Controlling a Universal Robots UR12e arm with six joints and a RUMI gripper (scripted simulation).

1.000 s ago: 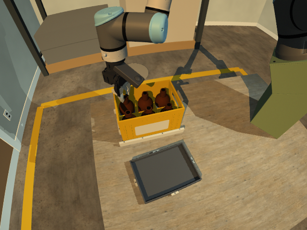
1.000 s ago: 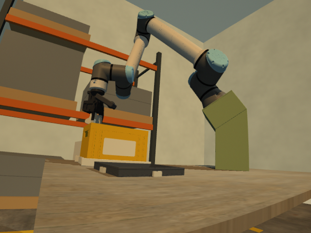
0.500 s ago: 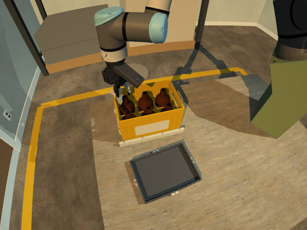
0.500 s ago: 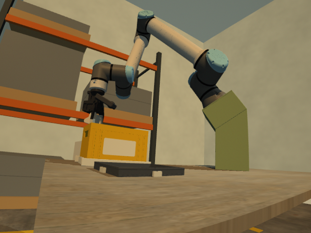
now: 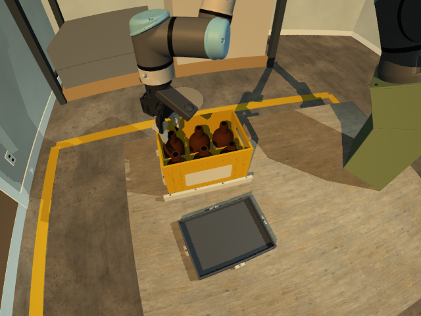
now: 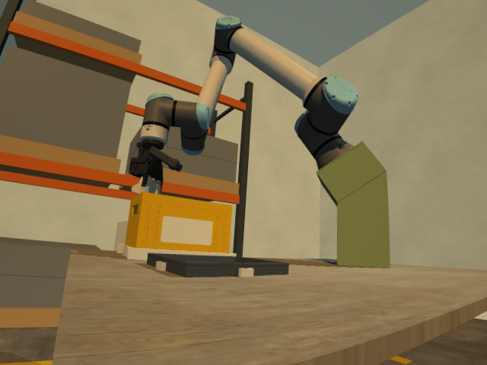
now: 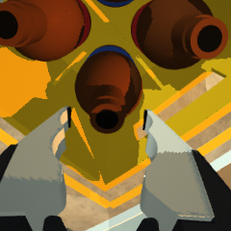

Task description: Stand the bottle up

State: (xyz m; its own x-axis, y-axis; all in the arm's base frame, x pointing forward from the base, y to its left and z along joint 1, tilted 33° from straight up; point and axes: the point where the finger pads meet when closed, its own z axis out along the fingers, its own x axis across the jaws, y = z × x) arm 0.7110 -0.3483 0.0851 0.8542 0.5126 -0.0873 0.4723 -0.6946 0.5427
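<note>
One bottle (image 5: pixel 175 145) (image 7: pixel 109 82) upright in crate (image 5: pixel 175 178) (image 6: pixel 151 226) (image 7: pixel 120 159) | pointing up, axis vertical | pincer (image 5: pixel 169 129) (image 6: pixel 151 190) (image 7: pixel 107 110) released

hand (image 5: pixel 168 128) (image 6: pixel 151 191) (image 7: pixel 107 110) | fingers: spread wider than 1.0 s ago | bottle neck (image 5: pixel 172 136) (image 7: pixel 107 116): more side clearance now
</note>
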